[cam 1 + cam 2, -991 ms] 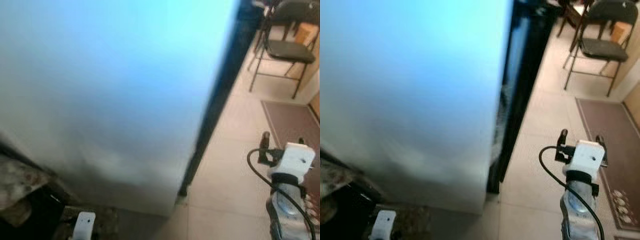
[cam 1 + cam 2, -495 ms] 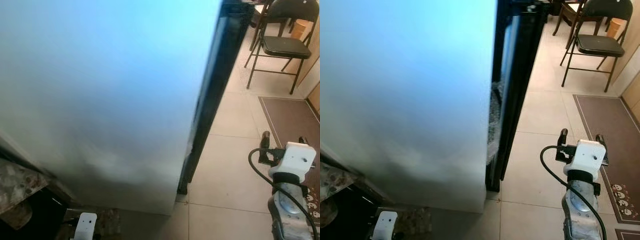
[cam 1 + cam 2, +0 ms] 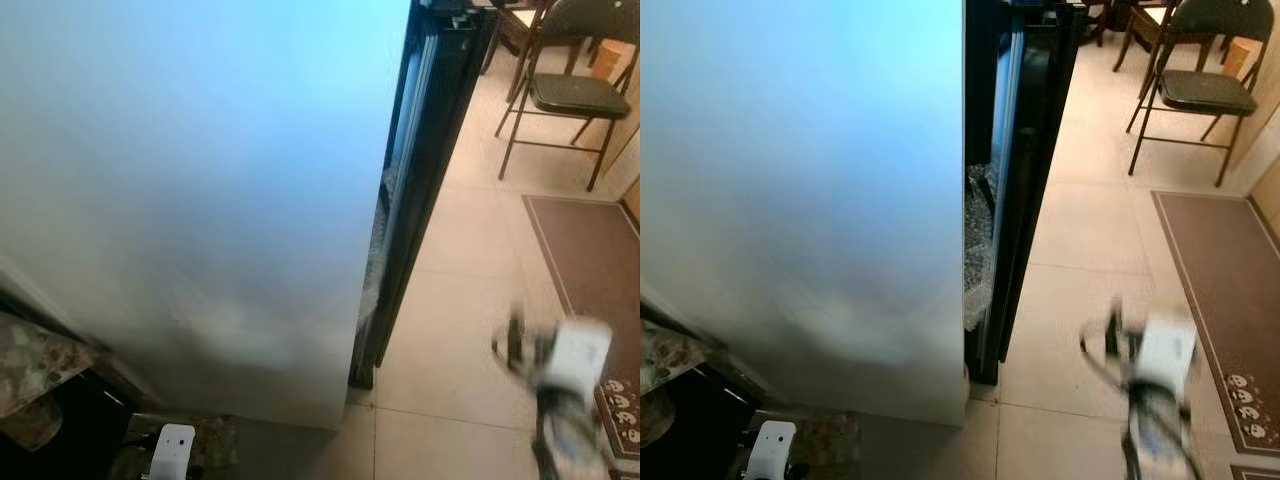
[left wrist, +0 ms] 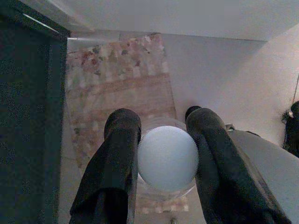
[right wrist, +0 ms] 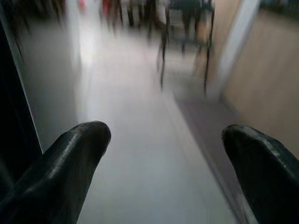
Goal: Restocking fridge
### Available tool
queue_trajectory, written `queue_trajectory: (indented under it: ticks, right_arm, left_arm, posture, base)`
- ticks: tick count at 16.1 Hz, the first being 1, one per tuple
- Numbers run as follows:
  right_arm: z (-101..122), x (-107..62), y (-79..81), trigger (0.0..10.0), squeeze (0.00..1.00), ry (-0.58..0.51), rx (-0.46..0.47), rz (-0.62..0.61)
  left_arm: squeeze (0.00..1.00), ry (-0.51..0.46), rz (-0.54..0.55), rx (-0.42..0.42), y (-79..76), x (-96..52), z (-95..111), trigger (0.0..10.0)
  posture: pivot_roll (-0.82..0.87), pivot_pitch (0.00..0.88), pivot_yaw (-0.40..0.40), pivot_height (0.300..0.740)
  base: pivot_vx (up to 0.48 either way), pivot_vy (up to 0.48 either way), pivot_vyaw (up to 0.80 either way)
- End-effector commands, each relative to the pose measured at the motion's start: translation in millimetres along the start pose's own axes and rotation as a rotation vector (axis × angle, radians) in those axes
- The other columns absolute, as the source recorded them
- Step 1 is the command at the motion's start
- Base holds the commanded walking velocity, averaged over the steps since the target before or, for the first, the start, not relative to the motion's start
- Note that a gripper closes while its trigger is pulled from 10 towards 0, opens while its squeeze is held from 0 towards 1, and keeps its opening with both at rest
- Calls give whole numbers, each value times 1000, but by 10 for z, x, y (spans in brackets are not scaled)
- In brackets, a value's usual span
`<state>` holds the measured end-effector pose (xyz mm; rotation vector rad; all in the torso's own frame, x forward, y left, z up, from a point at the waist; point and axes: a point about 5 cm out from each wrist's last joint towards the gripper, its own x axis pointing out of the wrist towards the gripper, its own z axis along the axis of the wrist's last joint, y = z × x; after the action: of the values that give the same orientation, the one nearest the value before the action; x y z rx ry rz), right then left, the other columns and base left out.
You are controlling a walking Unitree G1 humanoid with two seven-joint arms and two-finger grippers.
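The fridge's big pale door [image 3: 200, 180] takes up the left of the eye views. At its right edge stands a black door edge [image 3: 420, 190]. In the narrow gap between them I see crinkled clear plastic [image 3: 978, 250]. In the left wrist view my left gripper [image 4: 161, 117] is shut on a clear bottle with a round white cap [image 4: 167, 156], held over a patterned mat on the floor. The left arm's white wrist [image 3: 172, 450] shows at the bottom. My right gripper [image 5: 166, 135] is open with nothing between its fingers; it hangs, blurred [image 3: 1145, 335], over the tile floor right of the fridge.
A black folding chair [image 3: 570, 95] stands at the back right. A brown rug [image 3: 590, 250] lies along the right side. A mottled stone counter [image 3: 35, 365] sits at the lower left, with a dark space beneath it. Open tile floor [image 3: 460, 300] lies right of the fridge.
The camera has shifted, so the dark gap at the fridge door's edge and the plastic inside show more. My right arm has dropped a little and is blurred by motion.
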<state>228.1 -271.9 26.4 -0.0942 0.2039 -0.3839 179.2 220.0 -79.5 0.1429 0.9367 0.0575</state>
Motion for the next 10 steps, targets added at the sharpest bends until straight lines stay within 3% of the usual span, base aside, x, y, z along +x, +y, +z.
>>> queue_trajectory:
  ticks: [1, 2, 3, 4, 7, 8, 10]
  right_arm:
    - [-414, -144, -69, 10000, 0, 188, -6, -8]
    - [-761, -328, -113, 10000, 0, 365, -34, -12]
    - [-901, -428, -135, 10000, 0, 439, -40, -24]
    - [-1141, -646, -154, 10000, 0, 575, -56, -27]
    - [-1370, -924, -137, 10000, 0, 704, -92, 14]
    - [-1400, -966, -107, 10000, 0, 703, -51, -3]
    - [-1402, -950, -12, 10000, 0, 704, -59, 38]
  left_arm:
    - [0, 21, -3, 15, 5, -5, -36, 10000]
    - [0, 21, -5, 12, 0, -4, -34, 10000]
    - [0, 22, -5, 12, -4, -3, -33, 10000]
    - [0, 23, -6, 11, -6, -3, -34, 10000]
    - [0, 22, -4, 7, -3, -4, -37, 10000]
    - [0, 30, 0, 10, 9, -5, -45, 10000]
    - [0, 40, -3, 15, 9, -5, -53, 10000]
  posture:
    - [-75, 49, 32, 740]
    - [-81, 48, 28, 740]
    - [-80, 48, 27, 740]
    - [-72, 46, 30, 740]
    - [-54, 41, 27, 740]
    - [-62, 40, 28, 740]
    - [-66, 38, 33, 740]
  base:
    - [0, 0, 0]
    - [0, 0, 0]
    - [0, 0, 0]
    - [0, 0, 0]
    - [0, 0, 0]
    - [0, 0, 0]
    - [0, 0, 0]
